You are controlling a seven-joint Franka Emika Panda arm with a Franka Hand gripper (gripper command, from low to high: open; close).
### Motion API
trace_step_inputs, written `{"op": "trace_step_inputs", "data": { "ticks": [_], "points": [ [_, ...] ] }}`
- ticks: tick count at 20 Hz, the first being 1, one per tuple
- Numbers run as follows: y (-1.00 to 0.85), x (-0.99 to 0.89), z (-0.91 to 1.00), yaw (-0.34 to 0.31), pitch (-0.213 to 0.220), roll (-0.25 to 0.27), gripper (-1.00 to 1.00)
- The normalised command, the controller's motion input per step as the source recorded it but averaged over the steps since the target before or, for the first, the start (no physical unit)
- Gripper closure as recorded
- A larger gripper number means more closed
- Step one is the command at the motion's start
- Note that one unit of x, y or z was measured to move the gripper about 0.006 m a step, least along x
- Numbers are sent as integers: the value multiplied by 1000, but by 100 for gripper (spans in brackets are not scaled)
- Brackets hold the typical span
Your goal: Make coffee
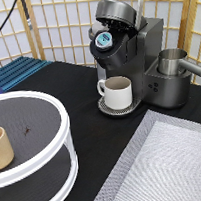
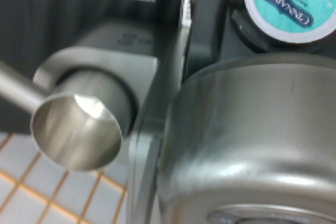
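Observation:
The coffee pod (image 1: 103,39), with its blue-and-white foil top, sits in the open holder of the dark grey coffee machine (image 1: 150,68). The machine's lid (image 1: 113,10) is raised above it. A cream mug (image 1: 117,92) with a handle stands on the drip tray under the spout. The gripper does not show in the exterior view. The wrist view looks from close above at the silver lid (image 2: 247,145), with the pod's top (image 2: 289,17) beyond it.
A steel jug (image 1: 172,61) with a long handle sits on the machine's right side; it also shows in the wrist view (image 2: 75,132). A tan handleless cup (image 1: 0,147) stands on a white two-tier turntable (image 1: 54,158) at the left. A grey mat (image 1: 171,166) lies at bottom right.

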Motion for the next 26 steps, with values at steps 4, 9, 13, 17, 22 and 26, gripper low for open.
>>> {"op": "trace_step_inputs", "data": {
  "ticks": [4,9,13,17,22,26],
  "points": [
    [261,0,-118,-32,32,-319,-100],
    [65,9,-61,-1,34,-267,-100],
    [76,106,-136,0,6,-205,-100],
    [2,183,-115,0,26,-151,-100],
    [0,178,-61,0,47,-104,-100],
    [5,168,-2,0,64,-75,-100]
  ]
}}
